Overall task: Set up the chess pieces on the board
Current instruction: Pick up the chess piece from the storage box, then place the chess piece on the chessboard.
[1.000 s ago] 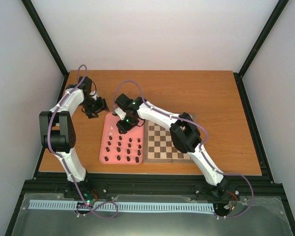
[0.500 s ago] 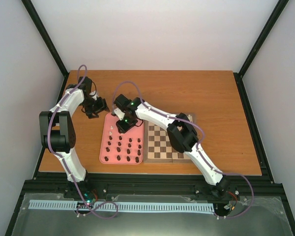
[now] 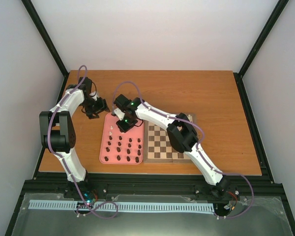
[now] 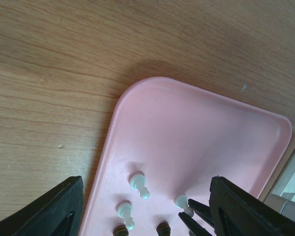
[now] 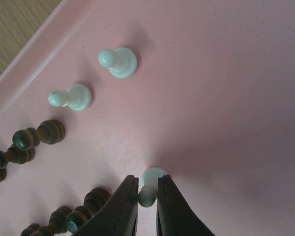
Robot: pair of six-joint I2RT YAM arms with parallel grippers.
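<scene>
My right gripper (image 5: 147, 197) is shut on a white pawn (image 5: 148, 187) whose base still rests on the pink tray (image 5: 226, 98). Two more white pawns (image 5: 118, 61) (image 5: 71, 97) stand free to its left, with several dark pieces (image 5: 39, 135) nearer the tray's edge. From above, the right gripper (image 3: 122, 127) is over the tray's far part, left of the board (image 3: 160, 143). My left gripper (image 3: 94, 109) hangs open just off the tray's far left corner, with nothing between its fingers (image 4: 54, 211). The same three white pawns (image 4: 137, 184) appear in the left wrist view.
Rows of dark pieces (image 3: 125, 150) fill the near half of the tray (image 3: 102, 155). The right arm's elbow (image 3: 182, 133) reaches over the board's far right part. Bare wooden table (image 3: 211, 98) lies beyond and to the right.
The right gripper's jaws have closed on the white pawn. Its arm has shifted only slightly, and the left arm has stayed still.
</scene>
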